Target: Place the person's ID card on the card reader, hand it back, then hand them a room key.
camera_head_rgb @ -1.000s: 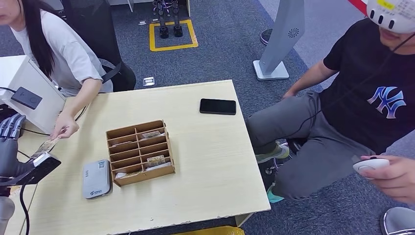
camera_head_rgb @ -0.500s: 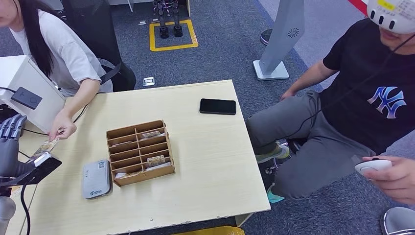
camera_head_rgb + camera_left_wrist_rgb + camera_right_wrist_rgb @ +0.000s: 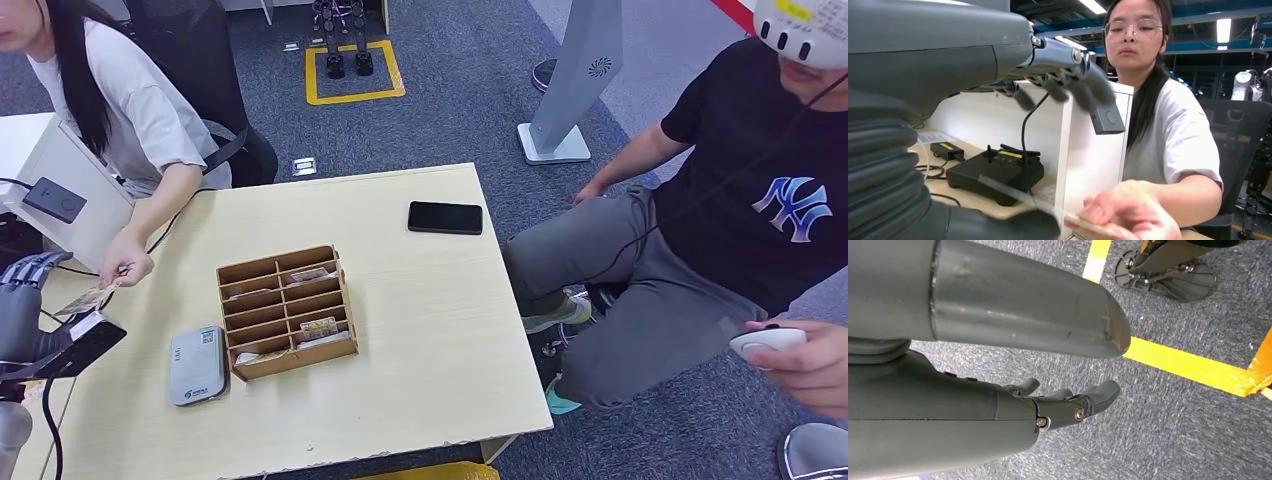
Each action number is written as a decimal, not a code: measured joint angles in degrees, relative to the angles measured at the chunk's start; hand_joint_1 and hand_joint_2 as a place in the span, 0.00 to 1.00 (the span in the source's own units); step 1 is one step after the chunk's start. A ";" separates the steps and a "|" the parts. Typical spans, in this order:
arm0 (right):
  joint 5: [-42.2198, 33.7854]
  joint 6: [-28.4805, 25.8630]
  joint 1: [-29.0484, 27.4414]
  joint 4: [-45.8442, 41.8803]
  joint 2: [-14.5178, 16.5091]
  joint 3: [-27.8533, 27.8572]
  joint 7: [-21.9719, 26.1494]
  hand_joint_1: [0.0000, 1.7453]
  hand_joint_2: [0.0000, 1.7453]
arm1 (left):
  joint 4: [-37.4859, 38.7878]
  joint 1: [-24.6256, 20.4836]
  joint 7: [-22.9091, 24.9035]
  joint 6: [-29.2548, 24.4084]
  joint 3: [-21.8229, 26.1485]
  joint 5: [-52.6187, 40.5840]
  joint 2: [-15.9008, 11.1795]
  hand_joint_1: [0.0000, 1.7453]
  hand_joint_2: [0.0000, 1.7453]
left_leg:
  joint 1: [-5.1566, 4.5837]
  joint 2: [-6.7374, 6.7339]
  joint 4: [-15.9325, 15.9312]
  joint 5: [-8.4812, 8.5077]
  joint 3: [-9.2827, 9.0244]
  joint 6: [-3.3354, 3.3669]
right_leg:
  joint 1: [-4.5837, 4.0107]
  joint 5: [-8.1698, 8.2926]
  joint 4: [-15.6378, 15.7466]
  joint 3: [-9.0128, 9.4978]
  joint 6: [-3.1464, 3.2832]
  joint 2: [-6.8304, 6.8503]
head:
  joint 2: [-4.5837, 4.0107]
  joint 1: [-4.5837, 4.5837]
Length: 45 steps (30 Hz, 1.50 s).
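A person's hand [image 3: 126,266] holds the ID card [image 3: 80,300] out over the table's left edge, toward my left hand [image 3: 22,292]. In the left wrist view the card [image 3: 1068,220] lies just over my thumb [image 3: 998,225], still pinched by the person's hand [image 3: 1128,215]. My fingers [image 3: 1068,75] are closing toward the thumb but do not yet grip the card. The grey card reader [image 3: 197,364] lies flat near the table's front left. A wooden organiser [image 3: 287,311] beside it holds room key cards. My right hand [image 3: 1068,402] hangs over the carpet, holding nothing.
A black phone [image 3: 445,217] lies at the table's [image 3: 420,330] far right. A white box [image 3: 55,185] with a black device on it stands at the left. A second person sits to the right with a controller [image 3: 765,340].
The person's hand has kept the ID card at about the same place, by my left hand. My left hand has dropped slightly.
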<state>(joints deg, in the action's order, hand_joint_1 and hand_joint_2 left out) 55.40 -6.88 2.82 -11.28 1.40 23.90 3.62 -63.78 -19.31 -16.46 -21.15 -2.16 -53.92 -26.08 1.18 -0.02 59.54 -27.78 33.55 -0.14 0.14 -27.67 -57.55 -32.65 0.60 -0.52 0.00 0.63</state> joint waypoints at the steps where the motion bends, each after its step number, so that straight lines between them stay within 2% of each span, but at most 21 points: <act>1: 0.17 -0.10 0.00 0.00 0.00 0.03 0.02 0.00 0.00 | 0.00 0.00 -0.01 0.07 0.00 0.08 0.01 1.00 1.00 | 0.00 0.00 0.00 0.00 0.00 0.00 | 0.00 0.00 0.00 0.00 0.00 0.00 | 0.00 0.00; 27: 1.36 -1.61 0.01 0.00 0.07 0.63 0.60 0.00 0.00 | 0.00 0.06 -0.02 0.86 0.02 0.56 0.00 1.00 1.00 | 0.00 0.01 0.00 0.00 0.00 0.00 | 0.00 0.00 0.00 0.01 0.00 0.00 | 0.00 0.00; 32: 1.68 -1.68 0.01 0.00 0.07 0.81 0.79 0.00 0.00 | -0.48 0.33 -3.02 1.92 0.39 5.25 0.37 1.00 1.00 | 0.00 0.01 0.00 0.00 0.01 0.00 | 0.00 0.00 0.00 0.01 0.00 0.01 | 0.00 0.00; 35: 1.97 -1.77 0.02 0.00 0.07 0.96 1.02 0.00 0.00 | -1.61 0.73 -5.08 6.23 1.39 12.38 1.42 1.00 1.00 | 0.00 0.01 0.00 0.00 0.01 0.00 | 0.00 0.00 0.00 0.01 0.00 0.01 | 0.00 -0.01; 37: 2.29 -1.85 0.03 0.00 0.07 1.10 1.02 0.00 0.00 | -2.34 0.82 -4.58 10.96 2.32 17.69 2.50 1.00 1.00 | 0.00 0.01 0.00 0.00 0.01 0.00 | 0.00 0.00 0.00 0.01 0.00 0.01 | 0.00 -0.01; 42: 2.39 -2.05 0.03 0.00 0.07 2.24 0.99 0.00 0.00 | -3.46 0.91 1.99 29.15 3.69 33.44 4.68 1.00 1.00 | -0.01 0.01 0.00 0.00 0.00 0.00 | 0.00 0.00 0.00 0.03 0.00 0.01 | 0.00 0.00; 45: 2.45 -2.09 -0.04 0.00 0.07 2.90 0.84 0.00 0.00 | -4.34 1.49 5.27 34.54 3.72 39.18 5.29 1.00 1.00 | -0.01 0.00 0.00 0.00 0.00 0.00 | 0.00 0.00 0.00 0.02 0.00 0.00 | 0.00 0.00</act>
<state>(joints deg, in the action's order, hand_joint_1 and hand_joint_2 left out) 57.85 -8.97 2.78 -11.28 1.46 26.79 4.45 -68.12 -17.82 -11.19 13.40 1.55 -14.74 -20.78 1.17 -0.02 59.54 -27.78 33.56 -0.14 0.14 -27.67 -57.56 -32.63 0.60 -0.52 0.00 0.62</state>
